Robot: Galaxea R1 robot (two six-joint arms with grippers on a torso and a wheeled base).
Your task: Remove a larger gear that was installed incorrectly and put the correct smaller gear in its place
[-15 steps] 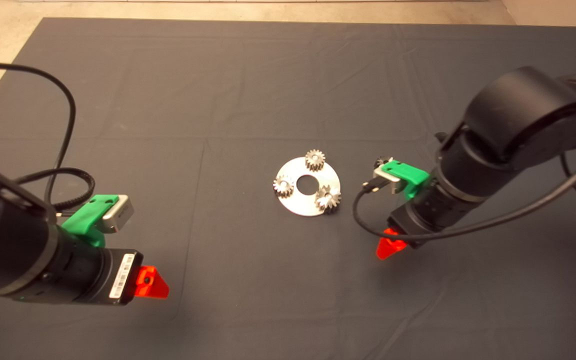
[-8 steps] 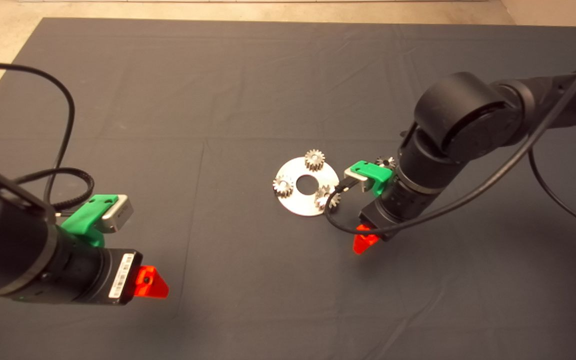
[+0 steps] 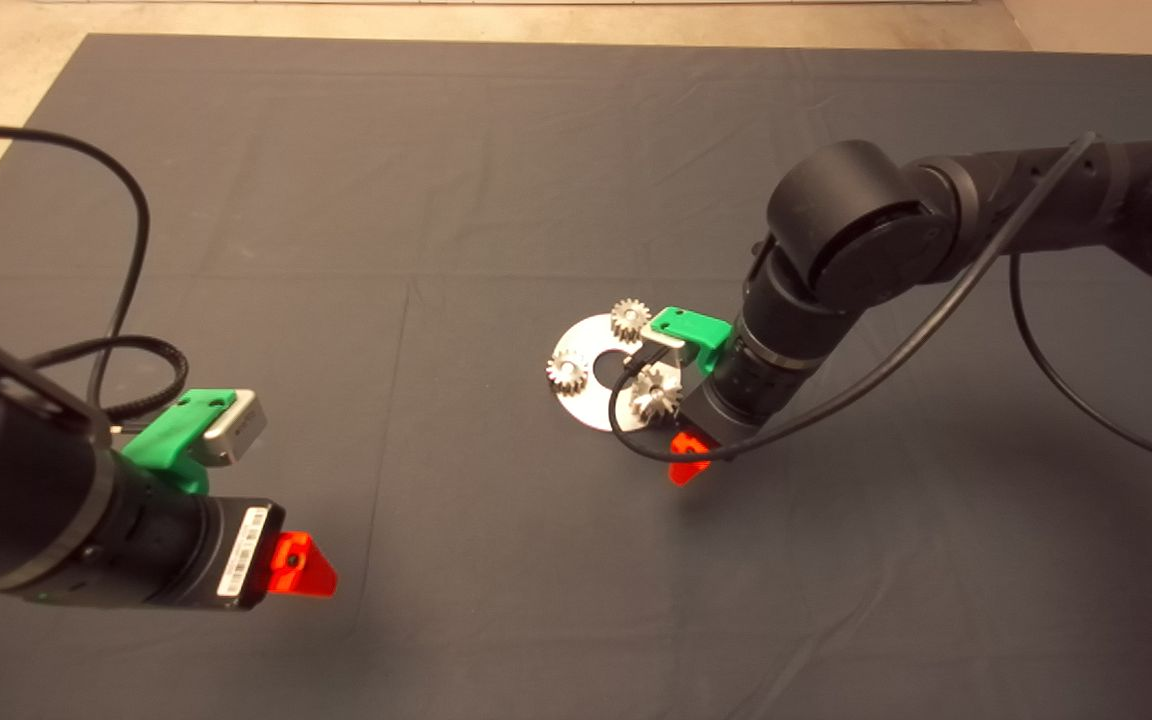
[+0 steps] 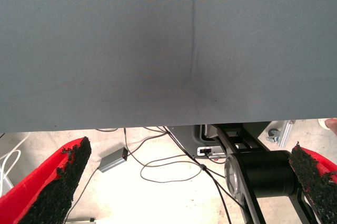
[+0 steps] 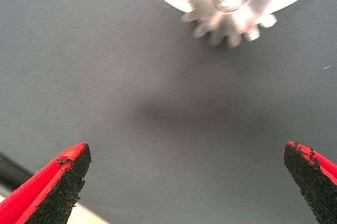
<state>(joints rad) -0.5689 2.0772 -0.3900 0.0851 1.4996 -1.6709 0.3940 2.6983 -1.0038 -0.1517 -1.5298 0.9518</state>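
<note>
Looks barely begun. Finds the larger gear [image 3: 656, 392] seated on the near right part of the round steel plate [image 3: 586, 405], its flared teeth overhanging the rim, with two small gears also mounted there, one at the far edge [image 3: 629, 320] and one at the left edge [image 3: 566, 372], and the plate's centre hole [image 3: 608, 368] bare between them. Places the right gripper [image 5: 184, 182] low over the dark mat on the table [image 3: 436, 200], just beside the plate on its near right side, with the red fingers [image 5: 58, 187] spread wide and grasping nothing; from the right wrist view, shows the larger gear ahead of the fingertips and not yet between them, so no contact made. Leaves the left gripper [image 3: 301, 567] parked near the lower left edge of the mat, well apart from the plate, fingers [image 4: 52, 182] likewise released and empty. Cannot place the smaller gear meant as the replacement: no loose small gear shows on the mat, possibly hidden beneath the right arm. Judged from this, counts nothing as done so far. Leaves everything to do: closing on the larger gear, lifting it off its pin, setting it aside, fetching the smaller gear and seating it on the same post so that it sits like the other two.
</note>
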